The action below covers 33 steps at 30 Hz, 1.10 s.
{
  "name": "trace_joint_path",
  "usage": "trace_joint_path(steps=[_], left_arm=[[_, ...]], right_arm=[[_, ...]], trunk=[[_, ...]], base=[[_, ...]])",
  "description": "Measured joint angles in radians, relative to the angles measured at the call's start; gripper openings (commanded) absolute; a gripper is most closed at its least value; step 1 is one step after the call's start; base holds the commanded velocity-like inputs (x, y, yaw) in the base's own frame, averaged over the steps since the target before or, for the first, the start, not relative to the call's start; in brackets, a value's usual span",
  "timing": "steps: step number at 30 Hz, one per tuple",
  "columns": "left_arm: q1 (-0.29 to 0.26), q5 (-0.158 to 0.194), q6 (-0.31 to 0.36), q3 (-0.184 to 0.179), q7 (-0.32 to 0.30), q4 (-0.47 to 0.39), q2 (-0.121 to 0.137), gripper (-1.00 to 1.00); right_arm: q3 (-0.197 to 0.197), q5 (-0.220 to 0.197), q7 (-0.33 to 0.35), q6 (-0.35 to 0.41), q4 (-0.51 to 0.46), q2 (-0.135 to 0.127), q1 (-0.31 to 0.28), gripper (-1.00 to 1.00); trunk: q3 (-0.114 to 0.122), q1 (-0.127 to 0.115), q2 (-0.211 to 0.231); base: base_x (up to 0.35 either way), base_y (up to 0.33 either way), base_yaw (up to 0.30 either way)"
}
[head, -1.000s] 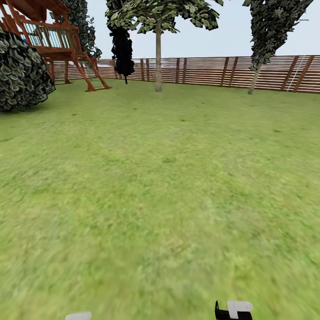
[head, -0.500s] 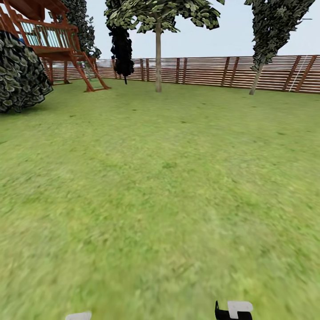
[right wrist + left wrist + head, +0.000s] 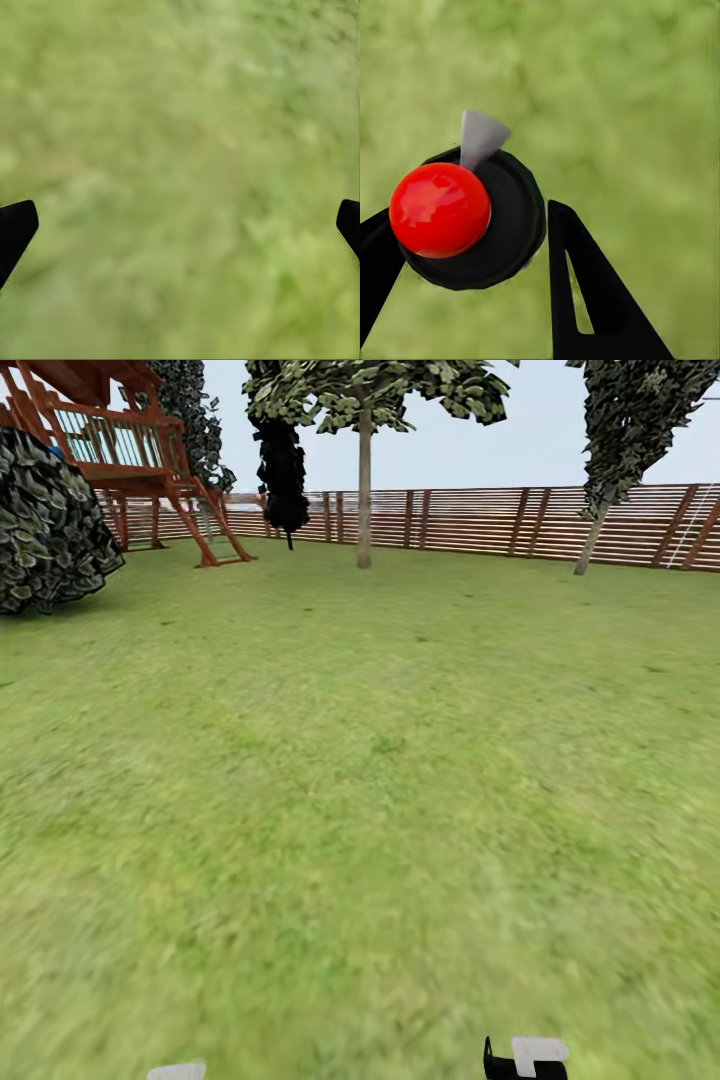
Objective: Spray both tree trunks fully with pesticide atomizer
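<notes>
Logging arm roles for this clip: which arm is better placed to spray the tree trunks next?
Left, probably. The left gripper already clamps the pesticide atomizer, red cap and grey nozzle showing. The right gripper is open over bare grass. The nearest tree trunk stands far ahead, so the robot must drive closer first.

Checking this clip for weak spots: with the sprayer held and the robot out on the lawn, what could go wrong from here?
The atomizer sits between the left gripper fingers, with both fingers against it, but it might still slip while driving. The straight tree trunk is far off across the grass; spraying from here would likely miss. The right gripper hangs open over grass, giving no support.
</notes>
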Motion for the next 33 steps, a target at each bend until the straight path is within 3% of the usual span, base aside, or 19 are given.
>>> trace_joint_path(steps=[33], left_arm=[[0.0,0.0,0.0,0.0,0.0,0.0,0.0,-1.0]], right_arm=[[0.0,0.002,0.0,0.0,0.0,-0.002,0.0,1.0]], trunk=[[0.0,0.0,0.0]], base=[[0.338,0.0,0.0]])
